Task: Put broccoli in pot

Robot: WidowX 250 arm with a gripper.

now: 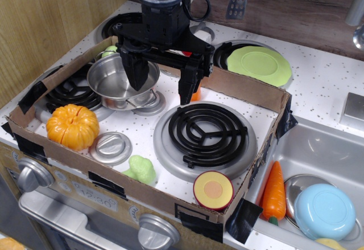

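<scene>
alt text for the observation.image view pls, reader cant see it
A black robot hand hangs open beside a steel pot on a toy stove walled with cardboard. The pale green broccoli lies at the front edge, near an orange pumpkin.

Arm body was cut off by the top edge. Left finger [137, 70] covered part of the pot [116, 79] rim. Small green toy [110, 50] sat mostly hidden behind the pot. Orange object [196, 95] behind the right finger: only a sliver visible, identity undetermined. Cardboard wall [136, 192] hid the broccoli [141, 168] base. Blue bowl [325, 210] overlapped a yellowish item [327, 243] cut off at the bottom edge.
</scene>
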